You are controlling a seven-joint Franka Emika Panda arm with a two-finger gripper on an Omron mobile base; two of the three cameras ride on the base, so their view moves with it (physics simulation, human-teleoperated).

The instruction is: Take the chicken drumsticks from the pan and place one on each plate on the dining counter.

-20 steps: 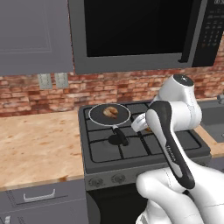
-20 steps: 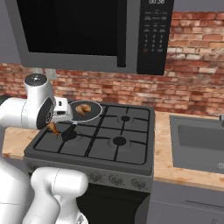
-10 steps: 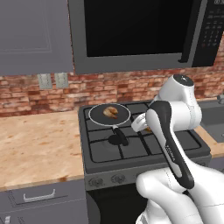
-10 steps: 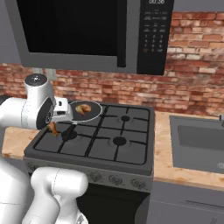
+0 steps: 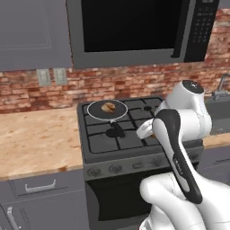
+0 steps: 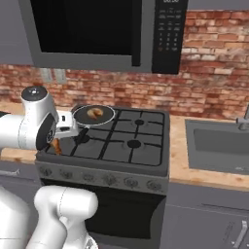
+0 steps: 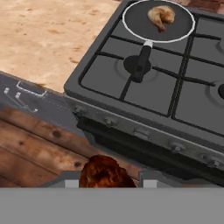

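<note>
My gripper (image 7: 109,179) is shut on a golden-brown chicken drumstick (image 7: 104,173), held low in front of the stove's front left corner. In the right base view that drumstick (image 6: 56,145) hangs beside my white forearm. The pan (image 7: 135,22), dark with a silvery rim, sits on the back left burner with its black handle (image 7: 142,61) pointing toward me. A second drumstick (image 7: 161,15) lies inside it, and both base views show that drumstick (image 5: 108,107) (image 6: 94,113) too. The plates and the dining counter are out of view.
The black gas stove (image 5: 130,134) has grates and a row of knobs (image 7: 175,146) along its front. A wood-look worktop (image 5: 36,134) lies left of it, a microwave (image 6: 97,29) hangs above, and a sink (image 6: 219,143) is at the right.
My base has started to back away from the stove; my hand keeps its hold on the drumstick and has drifted very slightly.
</note>
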